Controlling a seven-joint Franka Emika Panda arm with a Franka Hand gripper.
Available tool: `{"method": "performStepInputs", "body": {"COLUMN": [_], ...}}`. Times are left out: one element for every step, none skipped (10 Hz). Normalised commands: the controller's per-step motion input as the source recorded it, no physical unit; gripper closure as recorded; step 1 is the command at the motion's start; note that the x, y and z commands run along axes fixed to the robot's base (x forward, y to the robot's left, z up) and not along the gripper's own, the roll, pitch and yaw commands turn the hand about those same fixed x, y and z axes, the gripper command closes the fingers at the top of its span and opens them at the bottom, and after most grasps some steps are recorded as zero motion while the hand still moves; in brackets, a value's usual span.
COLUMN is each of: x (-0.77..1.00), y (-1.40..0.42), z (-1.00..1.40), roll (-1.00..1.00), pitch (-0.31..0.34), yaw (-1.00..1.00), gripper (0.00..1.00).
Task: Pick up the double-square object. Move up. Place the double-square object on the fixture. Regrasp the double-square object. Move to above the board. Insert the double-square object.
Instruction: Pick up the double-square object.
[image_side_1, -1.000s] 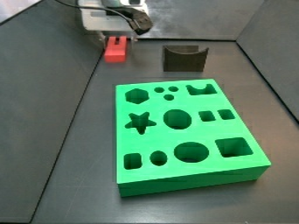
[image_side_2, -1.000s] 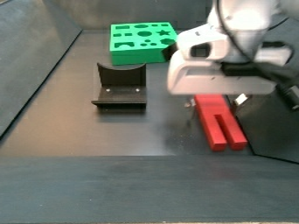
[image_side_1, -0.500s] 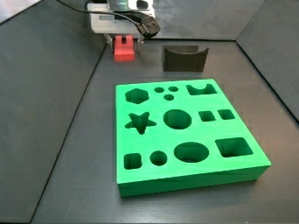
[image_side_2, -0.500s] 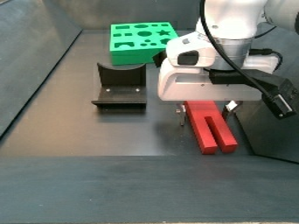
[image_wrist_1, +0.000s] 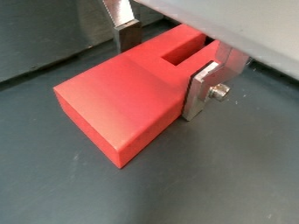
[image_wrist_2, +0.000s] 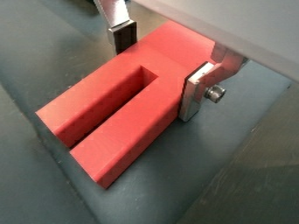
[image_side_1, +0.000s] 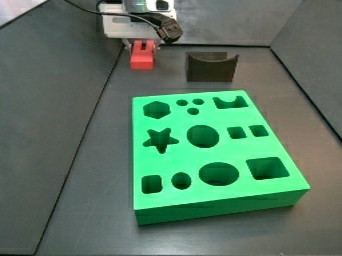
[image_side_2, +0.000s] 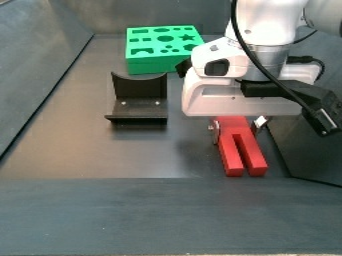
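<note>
The red double-square object (image_side_2: 243, 150) lies flat on the dark floor, its notched end facing away from the gripper's body. It also shows in a side view (image_side_1: 140, 58) and in both wrist views (image_wrist_1: 117, 105) (image_wrist_2: 105, 122). My gripper (image_side_2: 237, 125) stands straight over it (image_side_1: 140, 42). The fingers (image_wrist_1: 205, 87) (image_wrist_2: 201, 92) are pressed against its two long sides near the solid end. The dark fixture (image_side_1: 210, 67) (image_side_2: 136, 100) stands apart to one side. The green board (image_side_1: 181, 160) (image_side_2: 158, 62) lies farther off.
Dark enclosure walls (image_side_1: 54, 60) ring the floor on the sides. A black cable (image_side_2: 321, 108) hangs off the arm beside the gripper. The fixture stands in front of the board in a side view.
The gripper and the red object shifted sideways together a second ago and the object straightened between the fingers. Since half a second ago almost nothing has moved.
</note>
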Motion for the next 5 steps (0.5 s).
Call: {"method": "performStepInputs", "body": {"x": [0.0, 0.0, 0.0, 0.0, 0.0], "y": [0.0, 0.0, 0.0, 0.0, 0.0], "z": [0.0, 0.0, 0.0, 0.0, 0.0], "roll": [0.0, 0.0, 0.0, 0.0, 0.0], "pitch": [0.0, 0.0, 0.0, 0.0, 0.0], "yaw": [0.0, 0.0, 0.0, 0.0, 0.0], "gripper": [1.0, 1.0, 1.0, 1.0, 1.0]}}
